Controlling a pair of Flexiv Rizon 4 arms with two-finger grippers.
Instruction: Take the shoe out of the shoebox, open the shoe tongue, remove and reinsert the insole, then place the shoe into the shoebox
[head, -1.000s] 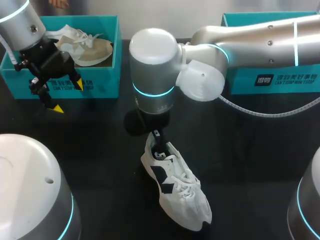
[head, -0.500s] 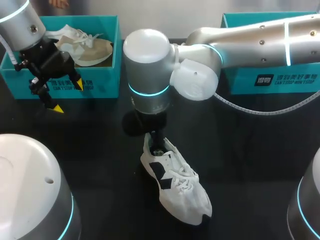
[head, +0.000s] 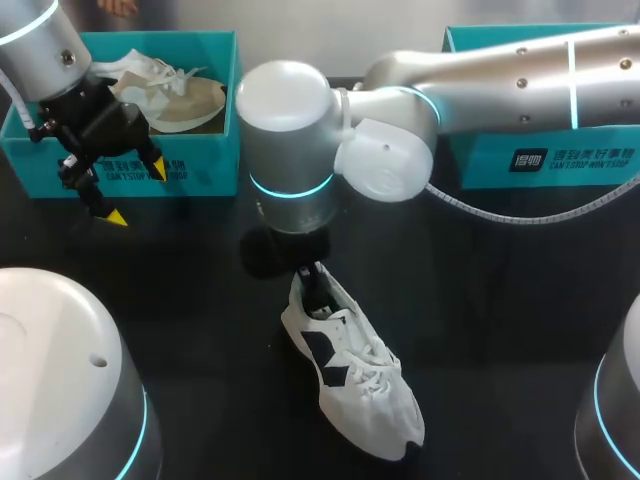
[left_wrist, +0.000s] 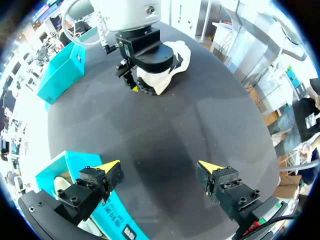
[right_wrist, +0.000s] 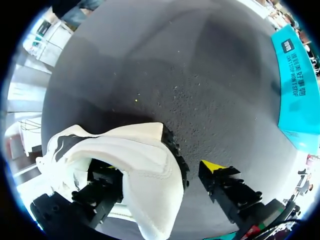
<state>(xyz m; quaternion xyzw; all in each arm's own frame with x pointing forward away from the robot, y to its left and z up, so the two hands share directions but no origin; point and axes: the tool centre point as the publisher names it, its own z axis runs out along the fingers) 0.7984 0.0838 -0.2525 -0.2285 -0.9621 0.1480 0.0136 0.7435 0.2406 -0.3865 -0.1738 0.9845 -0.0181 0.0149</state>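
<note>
A white shoe with black side patches (head: 355, 380) lies on the dark table, heel toward the back. My right gripper (head: 312, 280) stands over the heel. In the right wrist view the right gripper (right_wrist: 160, 169) is open astride the heel wall of the shoe (right_wrist: 145, 150): one finger is down inside the shoe's opening, the other stands behind the heel with a gap. My left gripper (head: 137, 193) hangs open and empty in front of the left teal shoebox (head: 235, 100). From the left wrist, the left gripper (left_wrist: 161, 166) looks across bare table at the shoe (left_wrist: 175, 52).
The left shoebox holds another pale shoe (head: 170, 90). A second teal shoebox (head: 540, 150) stands at the back right, partly behind my right arm. Dark table surface lies between the boxes and around the shoe.
My right arm's wrist has shifted left and slightly toward the front over the heel. The shoe has stayed almost in place. The left arm has not moved.
</note>
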